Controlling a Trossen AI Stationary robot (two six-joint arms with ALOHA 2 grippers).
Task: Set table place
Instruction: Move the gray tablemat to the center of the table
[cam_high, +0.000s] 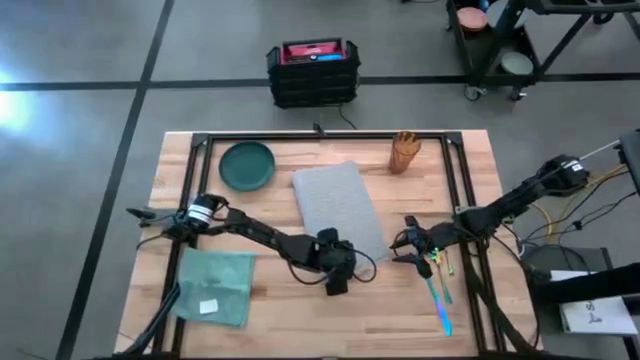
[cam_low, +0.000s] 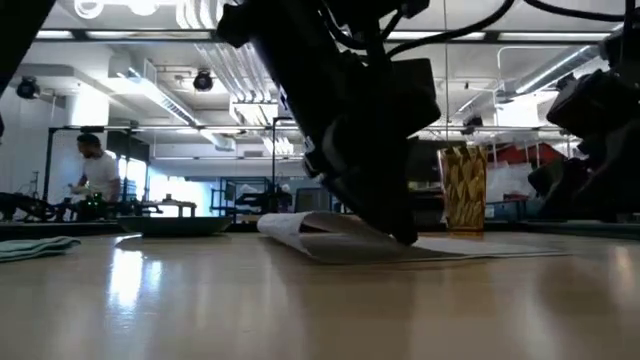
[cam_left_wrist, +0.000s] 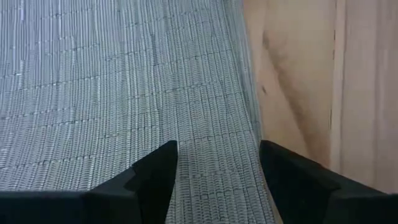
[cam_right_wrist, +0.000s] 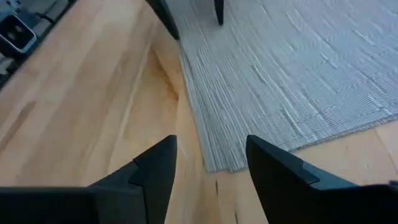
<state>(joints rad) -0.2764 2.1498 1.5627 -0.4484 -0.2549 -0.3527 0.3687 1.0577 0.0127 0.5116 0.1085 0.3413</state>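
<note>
So the grey placemat (cam_high: 339, 207) is lying on the worktop (cam_high: 290, 310) roughly in the middle, a bit toward the far edge, and it's skewed so its sides don't run parallel with the worktop's edges. From the low camera its near end (cam_low: 330, 235) looks lifted off the wood a little, folded or curled up where the left arm comes down on it.

Left pincer (cam_high: 336, 262) is right at the mat's near corner. Its wrist camera shows both dark fingers (cam_left_wrist: 152, 177) spread fairly wide with the woven mat (cam_left_wrist: 124, 93) filling the space between and beyond them, and bare wood off to the side. Can't say for sure whether the fingers touch the fabric or just sit over it.

Right pincer (cam_high: 412, 243) is just beside the mat's right side, near its other near corner. Its fingers (cam_right_wrist: 155, 168) are open too, medium-wide, sitting over bare wood with the mat's corner (cam_right_wrist: 224, 163) just ahead of them, nothing held.

Other stuff on there: dark green plate (cam_high: 247, 164) near the far left corner, a tan wooden cup (cam_high: 405, 152) at the far edge right of the mat, a teal napkin (cam_high: 214, 285) by the near left corner with a small white tag on it, and some cutlery (cam_high: 440, 295) toward the near right edge
</note>
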